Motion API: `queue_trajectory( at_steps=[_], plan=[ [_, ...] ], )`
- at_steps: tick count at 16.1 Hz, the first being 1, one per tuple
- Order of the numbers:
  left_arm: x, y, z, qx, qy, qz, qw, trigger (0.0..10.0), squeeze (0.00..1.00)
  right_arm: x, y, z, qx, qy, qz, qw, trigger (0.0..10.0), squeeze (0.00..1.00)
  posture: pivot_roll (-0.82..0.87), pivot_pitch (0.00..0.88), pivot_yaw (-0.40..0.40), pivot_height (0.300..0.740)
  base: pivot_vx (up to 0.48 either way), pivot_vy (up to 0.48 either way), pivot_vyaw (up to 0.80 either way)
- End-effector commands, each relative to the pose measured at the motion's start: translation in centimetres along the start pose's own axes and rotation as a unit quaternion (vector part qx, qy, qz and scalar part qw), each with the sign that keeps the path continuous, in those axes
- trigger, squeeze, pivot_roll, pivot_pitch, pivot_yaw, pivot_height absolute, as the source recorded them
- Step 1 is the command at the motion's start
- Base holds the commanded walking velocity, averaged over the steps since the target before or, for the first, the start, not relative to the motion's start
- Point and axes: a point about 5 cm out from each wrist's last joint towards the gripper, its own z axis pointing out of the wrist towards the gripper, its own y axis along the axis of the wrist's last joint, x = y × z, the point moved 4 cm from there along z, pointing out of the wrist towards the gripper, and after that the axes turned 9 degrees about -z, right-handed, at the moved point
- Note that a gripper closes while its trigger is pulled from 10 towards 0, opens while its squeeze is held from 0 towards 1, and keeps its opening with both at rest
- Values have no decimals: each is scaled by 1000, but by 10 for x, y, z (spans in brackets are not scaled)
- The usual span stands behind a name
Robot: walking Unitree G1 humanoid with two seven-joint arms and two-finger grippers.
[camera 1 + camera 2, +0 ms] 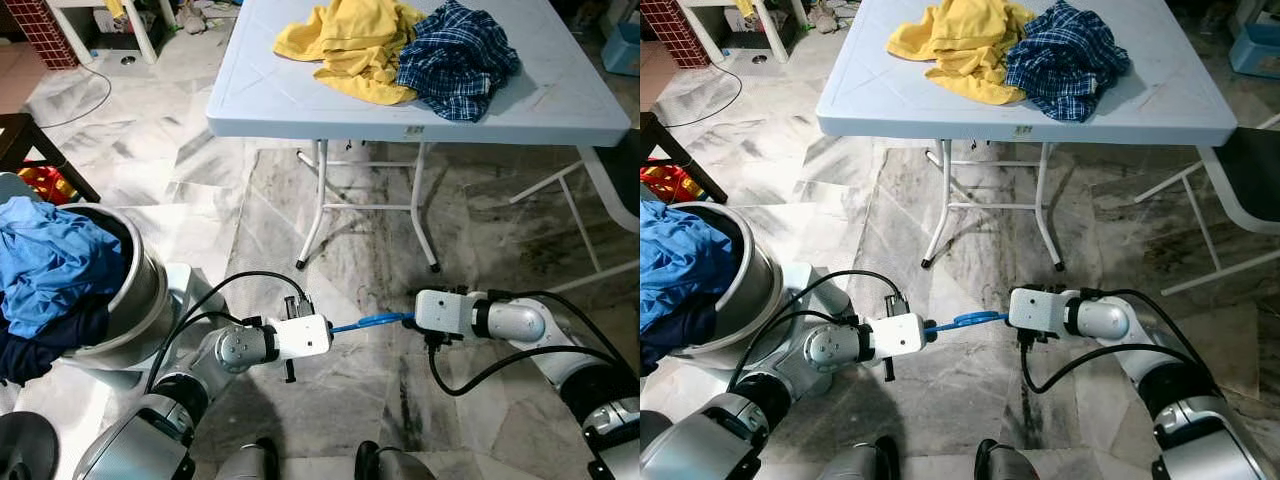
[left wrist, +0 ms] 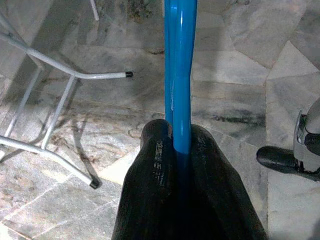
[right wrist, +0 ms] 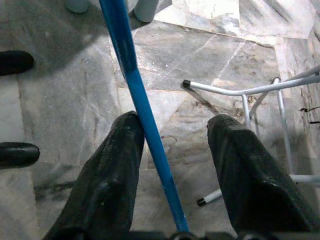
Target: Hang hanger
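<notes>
Left wrist view: blue hanger [image 2: 180, 75] pinched in left gripper [image 2: 182, 145]; right wrist view: between right gripper's [image 3: 175, 135] parted fingers.

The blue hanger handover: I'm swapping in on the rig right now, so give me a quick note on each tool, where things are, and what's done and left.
Left tool: shut on the blue hanger, held at about table-top height over the marble floor.
Right tool: open, fingers either side of the hanger's bar, one touching it, not clamped.
Yellow garment and plaid shirt lie on the folding table; blue clothes sit in the metal basket on the left.
Done: hanger picked up.
Left: hang it; no rail is in view.
</notes>
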Motion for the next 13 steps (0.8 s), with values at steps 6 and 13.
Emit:
queue_trajectory(
  at_steps=[6,13],
  plan=[
    [-3,3,3,0,-14,13,1000,10000,0,20,-2,-1,-6,57,-19,998,0,0,-11,232,21,740,0,0,0],
    [-6,6,7,-4,-17,14,1000,10000,0,18,-4,1,8,49,-45,998,0,0,-14,227,16,740,0,0,0]
  ],
)
